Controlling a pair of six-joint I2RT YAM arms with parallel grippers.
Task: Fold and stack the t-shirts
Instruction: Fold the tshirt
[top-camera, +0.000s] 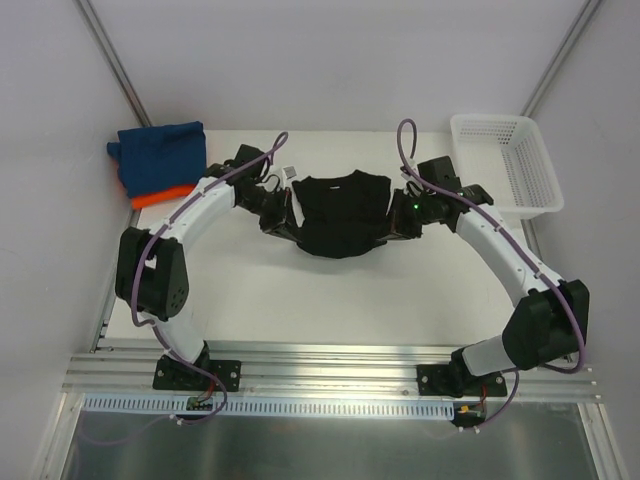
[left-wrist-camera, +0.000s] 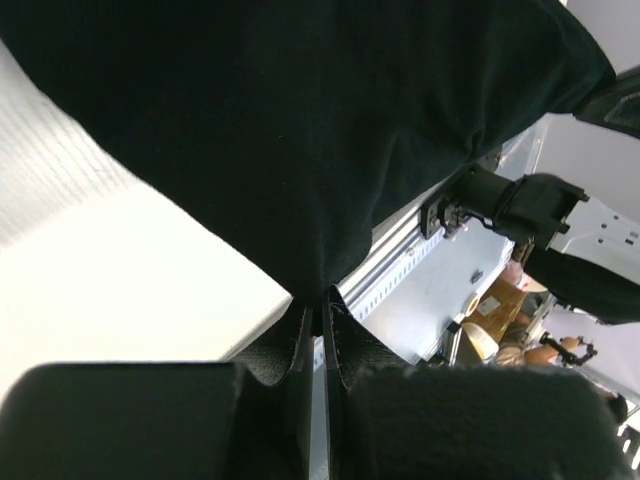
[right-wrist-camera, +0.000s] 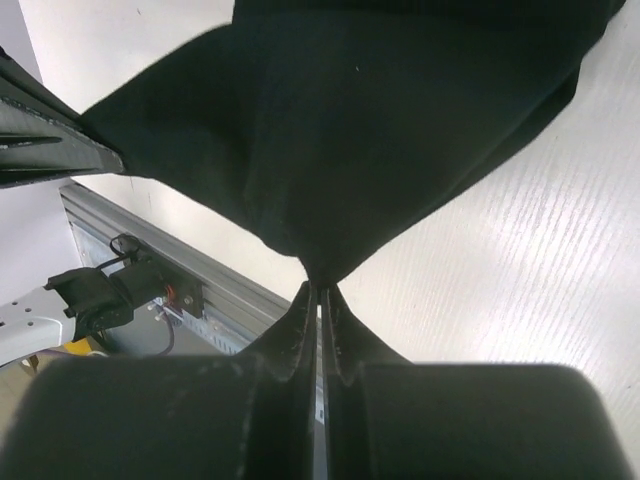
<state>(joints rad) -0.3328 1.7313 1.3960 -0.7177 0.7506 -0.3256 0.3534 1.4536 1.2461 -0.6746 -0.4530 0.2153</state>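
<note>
The bench (top-camera: 330, 300) is white and flat, with a faint ribbed grain that shows in both wrist views; a metal rail (top-camera: 330, 365) runs along its near edge. At the far left corner lies a folded blue shirt (top-camera: 160, 152), set squarely on a folded orange shirt (top-camera: 160, 197), of which only the near edge peeps out; the orange one touches the bench. At the far right corner stands a white mesh basket (top-camera: 492, 118), upright, well apart from the stack. At the middle is a black shirt (top-camera: 340, 215), bunched and spread wide; it is held by both grippers, but whether it rests on the bench or hangs just above it cannot be told.
</note>
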